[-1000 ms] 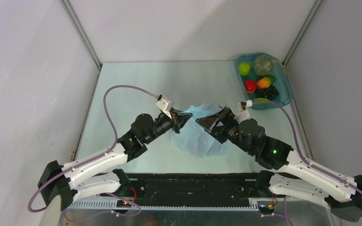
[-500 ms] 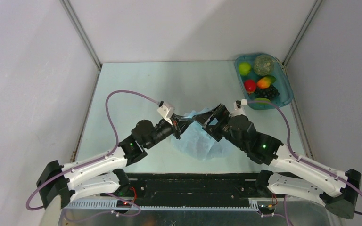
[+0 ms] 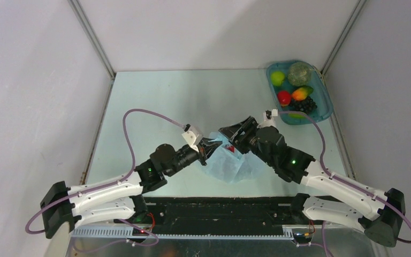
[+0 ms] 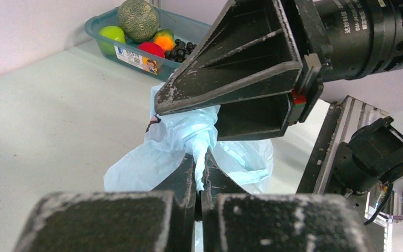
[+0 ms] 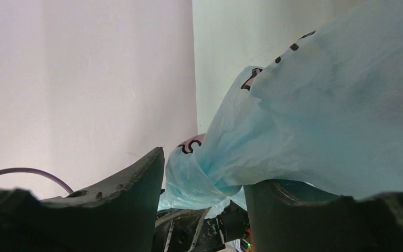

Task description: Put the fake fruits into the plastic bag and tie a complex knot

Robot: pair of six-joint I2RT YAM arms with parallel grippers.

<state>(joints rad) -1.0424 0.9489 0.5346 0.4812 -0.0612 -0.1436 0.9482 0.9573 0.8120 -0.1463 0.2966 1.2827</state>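
Observation:
The light-blue plastic bag (image 3: 230,165) lies bunched at mid-table between both grippers. My left gripper (image 3: 211,148) is shut on a twisted strip of the bag (image 4: 200,149), which rises out of its jaws (image 4: 200,167). My right gripper (image 3: 232,133) is open right above it. Bag film (image 5: 273,131) drapes over one finger and hangs between the two. The right gripper fills the top of the left wrist view (image 4: 236,79). The fake fruits sit in the teal tray: lime green (image 3: 278,78), red (image 3: 284,97), orange-yellow (image 3: 299,94), grapes (image 3: 305,105).
The teal tray (image 3: 326,101) stands at the far right corner and also holds a rough green melon ball (image 3: 299,73). It shows in the left wrist view too (image 4: 101,27). Grey walls close in the table on three sides. The black base rail (image 3: 219,211) runs along the near edge.
The left gripper has drawn back toward the near edge with the bag strip. The right gripper has moved left and farther over it. The bag has bunched up tighter.

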